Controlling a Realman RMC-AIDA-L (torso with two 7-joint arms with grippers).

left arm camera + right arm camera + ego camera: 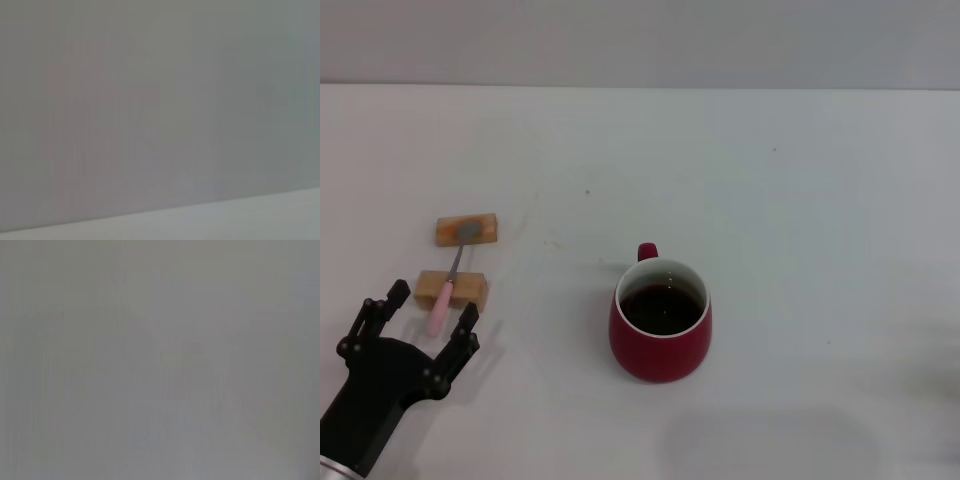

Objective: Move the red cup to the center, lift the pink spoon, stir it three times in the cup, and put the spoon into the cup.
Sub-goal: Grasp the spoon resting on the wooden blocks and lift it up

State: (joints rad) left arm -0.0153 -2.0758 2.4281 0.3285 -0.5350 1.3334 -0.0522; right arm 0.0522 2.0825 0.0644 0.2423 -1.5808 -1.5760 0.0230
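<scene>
Head view, cup: the red cup (661,320) stands upright near the table's (800,200) middle, handle at 12 o'clock; no writing legible.
Head view, spoon: the pink spoon (450,282) bridges two wooden blocks (466,230) at the cup's 9 o'clock.
Head view, left gripper (420,322): fingers spread, straddling the handle tip, arm cut off.
Wrist views: perhaps bare grey surface only.

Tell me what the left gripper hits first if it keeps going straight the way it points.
Probably the pink spoon: the left gripper is open, its fingers either side of the handle end, which rests on the nearer wooden block. Height above the spoon is unclear.
</scene>
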